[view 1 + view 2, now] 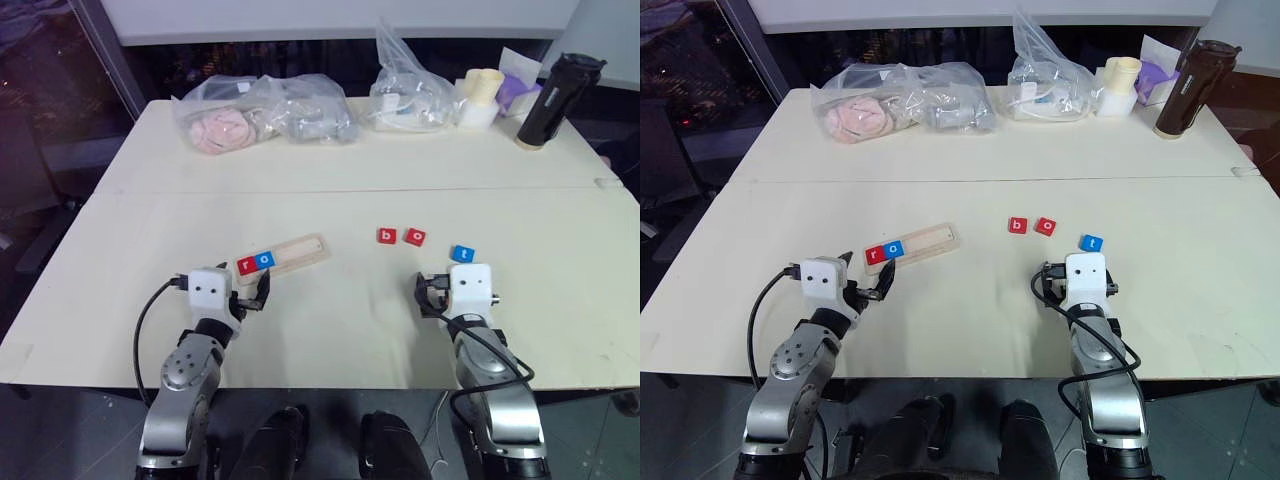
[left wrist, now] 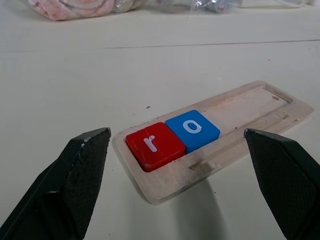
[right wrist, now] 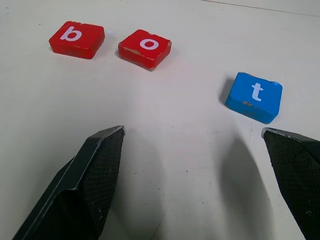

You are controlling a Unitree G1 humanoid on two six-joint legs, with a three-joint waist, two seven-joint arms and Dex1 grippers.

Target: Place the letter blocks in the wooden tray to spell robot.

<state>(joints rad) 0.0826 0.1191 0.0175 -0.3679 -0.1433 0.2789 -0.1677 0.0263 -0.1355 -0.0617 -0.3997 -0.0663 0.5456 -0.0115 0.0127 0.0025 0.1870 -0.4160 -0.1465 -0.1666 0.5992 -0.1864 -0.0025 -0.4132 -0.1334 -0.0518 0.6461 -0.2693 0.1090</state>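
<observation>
The wooden tray (image 2: 235, 125) holds red r (image 2: 155, 145) and blue o (image 2: 192, 130) at its left end, spelling from there. Red b (image 3: 77, 39), red o (image 3: 145, 48) and blue t (image 3: 254, 96) wait to its right on the surface (image 1: 330, 330). Left claw (image 2: 180, 185) and right claw (image 3: 195, 185) gape wide, empty.

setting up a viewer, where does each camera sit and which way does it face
Head eyes: look forward and down over both arms at the pale table.
Left wrist: along open left gripper at pale wooden tray holding red r block and blue o block.
Right wrist: along open right gripper at loose red b block, red o block, blue t block.
Shared: every block shows in the head views.
</observation>
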